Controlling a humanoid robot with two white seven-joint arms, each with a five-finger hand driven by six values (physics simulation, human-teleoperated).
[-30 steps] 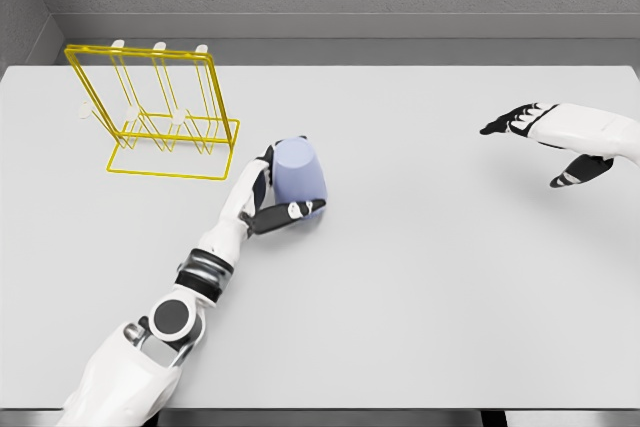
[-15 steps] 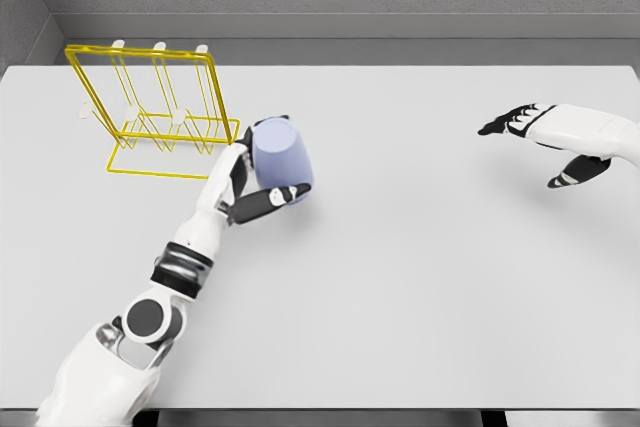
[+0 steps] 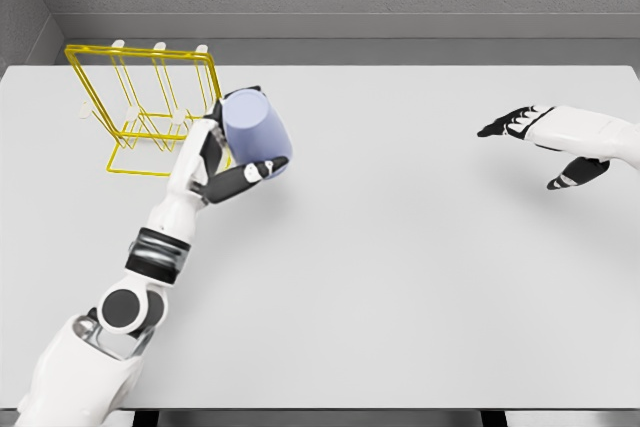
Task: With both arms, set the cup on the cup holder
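A pale blue cup (image 3: 254, 134) is held upside down and tilted, with my left hand (image 3: 226, 157) shut on it, thumb across its front. The cup hangs just right of the yellow wire cup holder (image 3: 150, 107), which stands at the back left of the white table (image 3: 400, 247) with white-tipped pegs. My right hand (image 3: 545, 142) hovers open over the table's right side, far from the cup, fingers spread and pointing left.
A grey wall runs behind the table's far edge. Broad bare tabletop lies between the two hands and toward the front.
My left hand has carried the cup up and to the left, from mid-table toward the holder's right side. The right hand has stayed put.
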